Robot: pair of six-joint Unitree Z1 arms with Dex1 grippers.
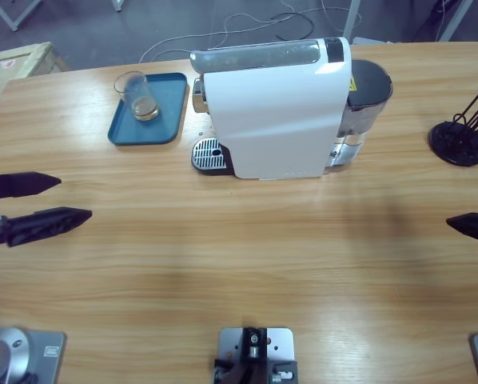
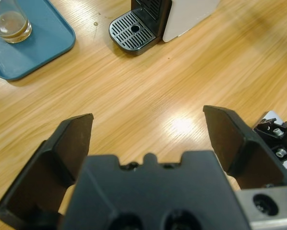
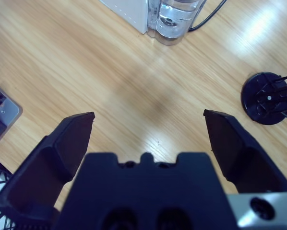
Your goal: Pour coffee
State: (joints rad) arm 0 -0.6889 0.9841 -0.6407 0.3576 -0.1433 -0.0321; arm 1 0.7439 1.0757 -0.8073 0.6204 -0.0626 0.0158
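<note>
A small clear glass tumbler (image 1: 141,95) stands on a blue tray (image 1: 169,120) at the back left, also seen as the tumbler (image 2: 10,25) in the left wrist view. A thin layer of light brown coffee (image 1: 145,107) lies in its bottom, the coffee (image 2: 14,31) showing the same way up close. The white coffee machine (image 1: 275,108) stands to the tray's right, its drip grate (image 1: 209,154) bare. My left gripper (image 1: 71,198) is open at the left edge, well short of the tray, with nothing between its jaws. My right gripper (image 3: 148,120) is open over bare wood at the right edge.
A black wire stand (image 1: 463,136) sits at the far right, also seen as the stand (image 3: 268,98) in the right wrist view. The machine's clear water tank (image 3: 176,19) and its cable are at its right end. A cardboard box (image 1: 11,64) sits off the table's back left corner.
</note>
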